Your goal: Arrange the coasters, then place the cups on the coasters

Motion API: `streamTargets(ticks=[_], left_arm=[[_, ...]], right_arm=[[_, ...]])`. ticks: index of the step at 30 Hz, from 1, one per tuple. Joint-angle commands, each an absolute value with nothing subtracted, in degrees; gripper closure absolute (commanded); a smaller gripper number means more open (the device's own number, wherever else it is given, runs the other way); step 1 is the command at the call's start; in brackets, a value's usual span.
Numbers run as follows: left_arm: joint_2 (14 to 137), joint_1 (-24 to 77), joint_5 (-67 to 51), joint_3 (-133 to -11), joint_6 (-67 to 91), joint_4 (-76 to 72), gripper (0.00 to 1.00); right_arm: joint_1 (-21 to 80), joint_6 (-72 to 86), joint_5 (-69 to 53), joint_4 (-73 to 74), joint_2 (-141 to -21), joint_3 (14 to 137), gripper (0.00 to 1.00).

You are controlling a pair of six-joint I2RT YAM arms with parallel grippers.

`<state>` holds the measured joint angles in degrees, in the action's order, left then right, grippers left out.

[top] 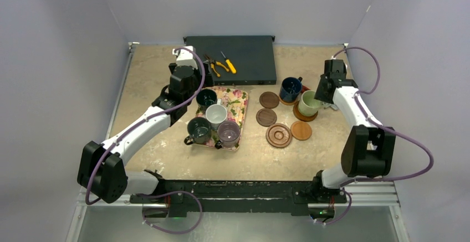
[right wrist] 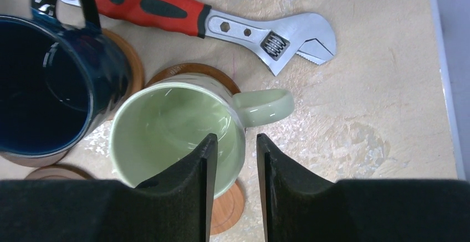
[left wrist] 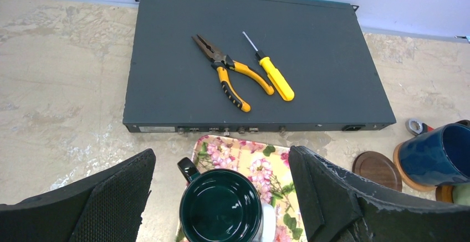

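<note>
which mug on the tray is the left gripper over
The dark teal mug at the tray's far corner, framed by the open left gripper; the white mug, black mug and purplish mug are farther from it.

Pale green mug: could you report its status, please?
Right gripper open, astride rim of pale green mug. Mug on coaster. Left gripper open over teal mug. Wrench clear.

White arms [top: 145, 124], black joints, purple cables [top: 413, 145].

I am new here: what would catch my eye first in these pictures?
A floral tray left of centre carries four mugs. To its right, a navy mug and a pale green mug stand on coasters, the right gripper straddling the green rim. Yellow pliers and a screwdriver lie on a dark box at the back.
</note>
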<state>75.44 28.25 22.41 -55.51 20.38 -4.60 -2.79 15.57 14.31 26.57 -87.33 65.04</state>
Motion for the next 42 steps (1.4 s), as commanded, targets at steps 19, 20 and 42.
streamTargets(ticks=[19,20,42], left_arm=[[83.15,21.01,8.13,-61.75,21.05,12.73,0.20],[83.41,19.80,7.32,-61.44,21.35,13.00,0.21],[94.03,17.49,5.16,-65.60,20.49,18.53,1.00]], right_arm=[[1.00,14.05,-9.32,14.66,-67.59,63.35,0.58],[1.41,13.86,-9.24,14.46,-67.64,63.15,0.58],[3.72,13.42,-6.85,12.10,-69.89,59.44,0.61]])
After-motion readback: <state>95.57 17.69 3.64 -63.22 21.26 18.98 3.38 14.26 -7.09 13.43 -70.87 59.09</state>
